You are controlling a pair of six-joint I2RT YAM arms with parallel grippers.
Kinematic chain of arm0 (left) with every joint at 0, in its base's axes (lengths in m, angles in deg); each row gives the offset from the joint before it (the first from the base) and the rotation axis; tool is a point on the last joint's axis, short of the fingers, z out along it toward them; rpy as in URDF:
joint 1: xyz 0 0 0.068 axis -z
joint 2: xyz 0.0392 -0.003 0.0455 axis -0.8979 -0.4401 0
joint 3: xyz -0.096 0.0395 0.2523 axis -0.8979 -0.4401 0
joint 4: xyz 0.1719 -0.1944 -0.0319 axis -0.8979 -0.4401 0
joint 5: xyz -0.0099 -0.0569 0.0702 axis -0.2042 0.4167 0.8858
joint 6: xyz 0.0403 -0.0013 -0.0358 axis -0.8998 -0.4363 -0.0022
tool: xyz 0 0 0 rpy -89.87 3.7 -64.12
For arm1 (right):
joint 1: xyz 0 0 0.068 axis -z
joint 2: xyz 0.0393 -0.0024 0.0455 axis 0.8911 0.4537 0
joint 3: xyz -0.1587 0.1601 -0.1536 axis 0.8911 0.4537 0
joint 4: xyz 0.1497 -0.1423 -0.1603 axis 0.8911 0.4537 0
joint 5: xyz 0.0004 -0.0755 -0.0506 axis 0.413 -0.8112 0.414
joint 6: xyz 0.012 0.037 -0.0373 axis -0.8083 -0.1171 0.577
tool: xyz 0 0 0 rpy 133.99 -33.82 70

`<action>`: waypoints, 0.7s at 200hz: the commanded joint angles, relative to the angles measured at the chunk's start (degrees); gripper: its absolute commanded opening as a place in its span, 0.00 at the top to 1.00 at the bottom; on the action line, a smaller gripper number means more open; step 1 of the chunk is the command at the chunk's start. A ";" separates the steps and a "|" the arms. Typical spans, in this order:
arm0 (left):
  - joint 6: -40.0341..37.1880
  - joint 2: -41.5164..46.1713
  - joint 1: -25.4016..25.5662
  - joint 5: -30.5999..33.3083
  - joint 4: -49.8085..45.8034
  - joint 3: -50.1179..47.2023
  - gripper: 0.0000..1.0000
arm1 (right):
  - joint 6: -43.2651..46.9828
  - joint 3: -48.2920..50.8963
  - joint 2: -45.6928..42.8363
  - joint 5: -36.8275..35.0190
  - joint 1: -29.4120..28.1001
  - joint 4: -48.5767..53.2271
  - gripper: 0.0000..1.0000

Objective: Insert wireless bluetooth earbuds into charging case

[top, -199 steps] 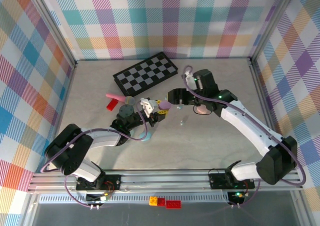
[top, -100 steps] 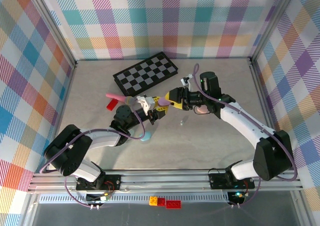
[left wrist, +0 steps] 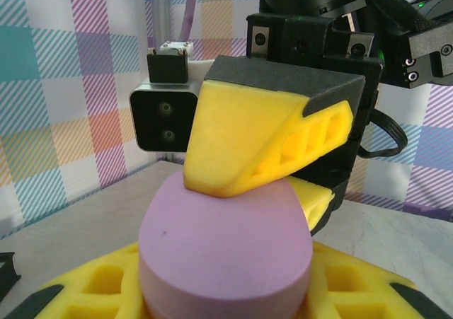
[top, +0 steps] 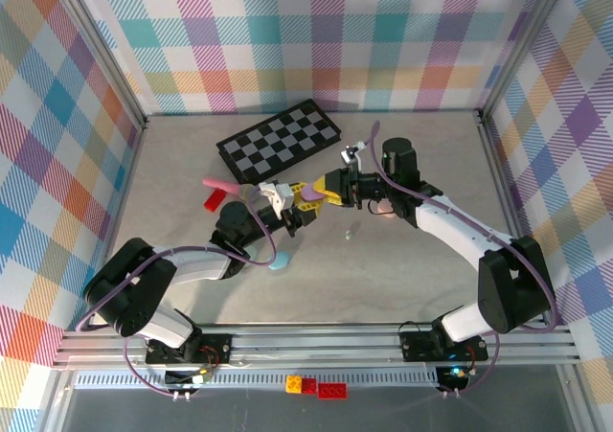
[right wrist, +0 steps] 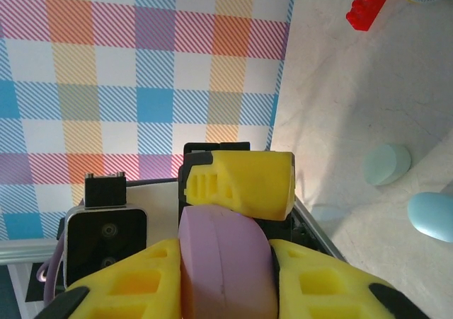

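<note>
Case: purple oval plastic charging case (left wrist: 226, 255), I reckon light, stiff, slick; best pinched across the broad faces.
Jaws: left gripper (left wrist: 226, 291) and right gripper (right wrist: 226, 276) both clamped on it.

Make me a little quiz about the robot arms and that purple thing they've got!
1. True or false: the purple case lies by itself, with nothing touching it.
2. Pick one: what lies flat at the back of the table? A) a checkerboard B) a plate C) a book
3. Fill in: the case is gripped by ___ grippers.

Key:
1. False. Yellow fingers press on it.
2. A.
3. Two: the left gripper and the right gripper both pinch it, above the table.
</note>
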 commanded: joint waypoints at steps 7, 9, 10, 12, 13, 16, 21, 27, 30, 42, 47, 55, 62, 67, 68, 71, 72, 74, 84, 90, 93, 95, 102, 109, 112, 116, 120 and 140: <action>-0.18 2.49 -0.48 -1.20 -3.54 0.79 0.53 | 0.33 1.45 -0.79 -2.10 0.57 -2.61 0.79; -0.29 2.63 -0.46 -1.17 -3.81 0.79 0.51 | 0.40 1.61 -0.96 -2.50 0.66 -2.58 0.79; -0.32 2.71 -0.46 -1.16 -3.87 0.79 0.51 | 0.46 1.65 -1.00 -2.64 0.67 -2.61 0.79; -0.46 2.88 -0.50 -1.09 -4.20 0.78 0.49 | 0.55 1.77 -1.14 -2.92 0.75 -2.69 0.80; -0.54 2.97 -0.48 -1.08 -4.32 0.78 0.48 | 0.58 1.86 -1.18 -3.07 0.81 -2.62 0.80; -0.67 3.23 -0.46 -1.07 -4.81 0.78 0.45 | 0.72 2.00 -1.33 -3.39 0.88 -2.55 0.80; -0.87 3.67 -0.48 -0.99 -5.73 0.78 0.40 | 1.07 2.31 -1.62 -4.00 1.18 -2.42 0.80; -0.93 4.20 -0.48 -0.90 -7.10 0.74 0.34 | 1.28 2.83 -1.99 -4.89 1.59 -2.34 0.80; -0.97 4.46 -0.46 -0.82 -7.86 0.78 0.32 | 1.44 3.12 -2.15 -5.40 1.83 -2.41 0.80; -1.11 5.69 -0.52 -1.55 -11.33 0.85 0.24 | 1.89 4.56 -2.92 -7.34 2.93 -2.39 0.81; -1.23 6.21 -0.48 -1.82 -13.02 0.87 0.21 | 2.09 5.23 -3.22 -8.30 3.45 -2.39 0.81; -1.45 7.11 -0.48 -2.31 -15.88 0.87 0.16 | 2.16 6.75 -3.77 -9.57 4.53 -2.37 0.82; -1.99 8.06 -0.46 -2.79 -18.05 0.64 0.12 | 2.58 8.01 -4.29 -10.86 5.52 -1.85 0.82; -2.35 8.73 -0.46 -2.83 -19.41 0.38 0.09 | 2.98 8.91 -4.67 -11.69 6.30 -1.55 0.82; -2.36 8.88 -0.46 -2.83 -19.66 0.32 0.09 | 3.07 9.17 -4.74 -11.93 6.44 -1.48 0.82; -2.56 9.31 -0.46 -2.64 -20.42 0.12 0.08 | 3.26 9.69 -5.07 -12.57 7.11 -1.33 0.82; -2.60 9.43 -0.46 -2.60 -20.70 0.10 0.08 | 3.38 9.96 -5.12 -12.73 7.19 -1.28 0.82; -2.68 9.75 -0.39 -2.51 -21.13 -0.09 0.07 | 3.61 10.42 -5.33 -13.15 7.59 -1.11 0.82; -3.26 11.20 -0.38 -1.49 -24.33 -0.65 0.03 | 4.52 12.56 -6.38 -15.07 9.33 0.15 0.82; -3.75 12.11 -0.29 -0.70 -26.82 -0.64 0.02 | 5.17 13.86 -7.00 -16.15 10.50 0.55 0.82; -4.05 12.52 -0.22 -0.30 -28.18 -0.62 0.01 | 5.50 14.62 -7.26 -16.67 11.10 0.95 0.82; -4.22 12.83 -0.20 -0.09 -29.06 -0.62 0.00 | 5.67 15.01 -7.49 -17.02 11.49 1.19 0.82; -4.53 13.62 -0.04 1.00 -31.72 -0.61 0.00 | 6.13 16.63 -8.15 -17.82 13.17 1.56 0.82; -4.42 14.26 0.14 2.46 -33.46 -0.70 0.00 | 6.43 18.49 -8.71 -18.24 14.85 1.12 0.82; -4.33 14.52 0.28 3.04 -33.98 -0.79 0.00 | 6.62 19.27 -8.95 -18.37 15.56 1.00 0.82; -4.27 14.85 0.46 3.70 -34.39 -1.02 0.00 | 6.87 20.32 -9.30 -18.62 16.52 0.94 0.82; -4.23 15.14 0.65 4.17 -34.50 -1.43 0.00 | 7.10 21.23 -9.49 -18.89 17.54 1.04 0.82; -4.13 16.28 1.38 5.75 -34.61 -2.79 0.00 | 7.61 25.85 -10.14 -19.68 22.15 0.65 0.82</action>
